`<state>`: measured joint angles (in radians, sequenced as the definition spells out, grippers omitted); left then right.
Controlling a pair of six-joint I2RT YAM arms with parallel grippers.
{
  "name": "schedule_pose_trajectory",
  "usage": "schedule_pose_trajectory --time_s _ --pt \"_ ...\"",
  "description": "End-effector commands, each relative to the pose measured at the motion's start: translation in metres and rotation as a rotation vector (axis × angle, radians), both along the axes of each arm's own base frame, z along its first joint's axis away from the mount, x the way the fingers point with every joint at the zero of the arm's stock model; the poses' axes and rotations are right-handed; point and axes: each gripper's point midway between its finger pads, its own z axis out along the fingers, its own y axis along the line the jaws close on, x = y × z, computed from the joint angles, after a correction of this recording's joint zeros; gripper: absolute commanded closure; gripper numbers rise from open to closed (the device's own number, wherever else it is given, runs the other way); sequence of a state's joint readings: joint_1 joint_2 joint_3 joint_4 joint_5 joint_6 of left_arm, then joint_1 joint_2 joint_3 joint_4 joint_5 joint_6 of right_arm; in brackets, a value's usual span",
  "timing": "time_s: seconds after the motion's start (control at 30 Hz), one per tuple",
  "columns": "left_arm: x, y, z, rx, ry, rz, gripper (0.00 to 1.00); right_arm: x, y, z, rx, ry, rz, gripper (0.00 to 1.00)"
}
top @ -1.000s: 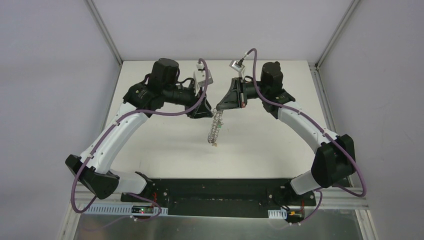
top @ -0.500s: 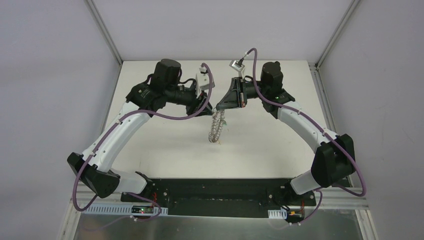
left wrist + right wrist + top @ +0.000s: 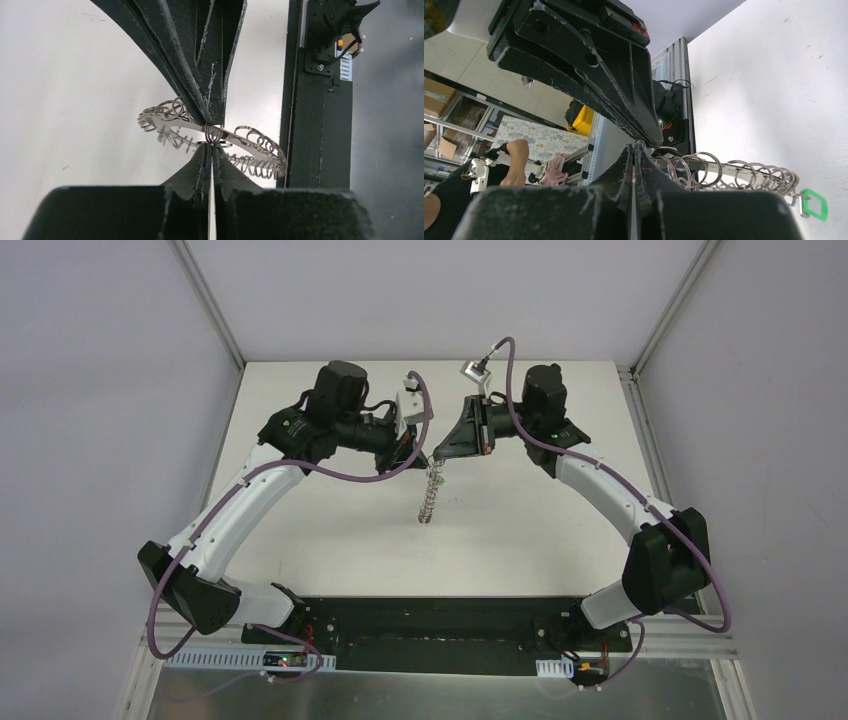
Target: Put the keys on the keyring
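At centre frame, the left jaws and right jaws were each clamped shut, tip to tip, on the top of the keyring (image 3: pixel 430 495), which hung over the tabletop (image 3: pixel 330 530) with a green key (image 3: pixel 814 204) at its far end: light, stiff, probably slippery metal, best held by a single small ring.

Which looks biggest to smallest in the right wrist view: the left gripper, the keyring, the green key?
1. left gripper, jaws shut, close to the camera, which inflates it.
2. keyring.
3. green key, only its head shows clearly.
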<state>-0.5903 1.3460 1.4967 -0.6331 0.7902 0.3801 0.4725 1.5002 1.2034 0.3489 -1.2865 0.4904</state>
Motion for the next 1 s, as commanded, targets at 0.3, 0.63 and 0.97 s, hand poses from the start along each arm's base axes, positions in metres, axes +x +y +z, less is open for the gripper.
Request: schedule_pose_trajectory --time_s 0.3,0.63,0.97 --pt "0.002 -0.005 -0.001 0.027 -0.015 0.048 1.00 0.018 -0.003 0.008 0.018 -0.034 -0.087 1.00" --pt "0.002 -0.007 -0.003 0.053 -0.024 0.066 1.00 0.025 -0.003 0.003 0.002 -0.019 -0.128 1.00" --pt "0.003 -0.014 -0.006 0.059 -0.012 0.068 1.00 0.026 -0.003 0.001 -0.001 -0.016 -0.137 1.00"
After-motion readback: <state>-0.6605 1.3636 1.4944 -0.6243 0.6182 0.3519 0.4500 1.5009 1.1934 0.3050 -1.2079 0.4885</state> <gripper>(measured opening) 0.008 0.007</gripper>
